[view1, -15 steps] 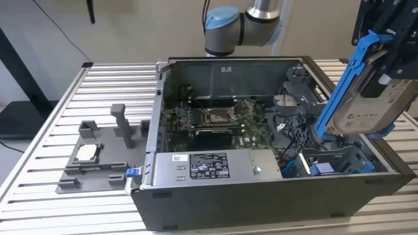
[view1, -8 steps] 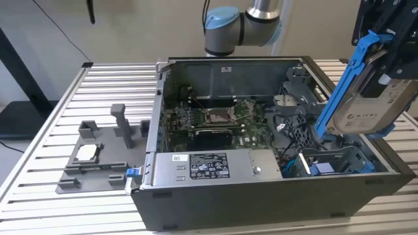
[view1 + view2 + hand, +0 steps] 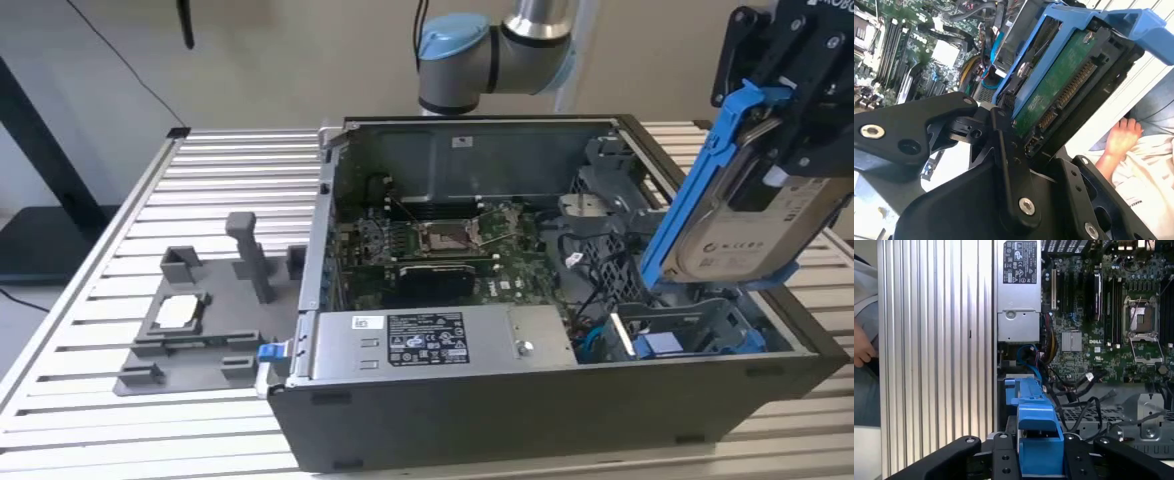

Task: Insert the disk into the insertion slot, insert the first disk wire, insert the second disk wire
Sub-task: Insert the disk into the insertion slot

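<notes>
Exterior view's upper right of the frame: the gripper (image 3: 790,140) holds the disk (image 3: 747,225) in its blue carrier (image 3: 697,170), standing on end and tilted, over the right end of the open case (image 3: 534,405). The fingers (image 3: 1004,150) are closed on the disk and carrier from both sides; in the first wrist view a black finger (image 3: 1080,460) flanks the carrier (image 3: 1039,440) on each side. The disk's lower end hangs just above the slot (image 3: 683,335), the grey bay with blue tabs at the case's lower right; I cannot tell whether they touch. The second wrist view shows the disk's green circuit board (image 3: 1059,85) and connector. At the case's front edge lies the power supply (image 3: 427,340), with the motherboard (image 3: 441,240) behind it. A grey fixture (image 3: 200,320) sits on the slatted table (image 3: 227,170) at the exterior view's left. A person's hand (image 3: 1121,135) rests beyond the table.
</notes>
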`<state>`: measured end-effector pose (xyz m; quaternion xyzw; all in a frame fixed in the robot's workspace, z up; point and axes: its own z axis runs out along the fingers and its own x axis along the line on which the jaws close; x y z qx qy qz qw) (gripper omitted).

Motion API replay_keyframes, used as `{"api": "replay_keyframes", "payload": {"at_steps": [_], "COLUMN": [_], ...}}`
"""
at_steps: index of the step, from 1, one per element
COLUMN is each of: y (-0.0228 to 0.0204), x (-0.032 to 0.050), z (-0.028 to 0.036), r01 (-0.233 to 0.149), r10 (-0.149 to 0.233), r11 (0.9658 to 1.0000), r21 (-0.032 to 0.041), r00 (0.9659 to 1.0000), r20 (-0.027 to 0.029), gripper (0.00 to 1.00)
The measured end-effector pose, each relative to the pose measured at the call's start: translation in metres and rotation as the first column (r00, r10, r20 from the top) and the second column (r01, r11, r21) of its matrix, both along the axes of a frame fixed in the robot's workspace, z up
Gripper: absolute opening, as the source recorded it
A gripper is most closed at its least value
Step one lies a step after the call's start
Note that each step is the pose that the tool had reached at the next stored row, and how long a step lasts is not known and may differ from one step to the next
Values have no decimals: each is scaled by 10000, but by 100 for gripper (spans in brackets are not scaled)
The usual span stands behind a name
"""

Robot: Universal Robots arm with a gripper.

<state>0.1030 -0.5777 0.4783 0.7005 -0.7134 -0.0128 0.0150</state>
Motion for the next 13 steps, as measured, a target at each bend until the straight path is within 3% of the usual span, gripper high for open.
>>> {"api": "replay_keyframes", "payload": {"at_steps": [6, 13], "y": [0, 2], "x": [8, 41], "z": [-108, -233], "r01": [0, 3], "r10": [0, -3], "r11": [10000, 9999], "r21": [21, 125], "r00": [10000, 10000], "r20": [0, 0], "gripper": [33, 33]}}
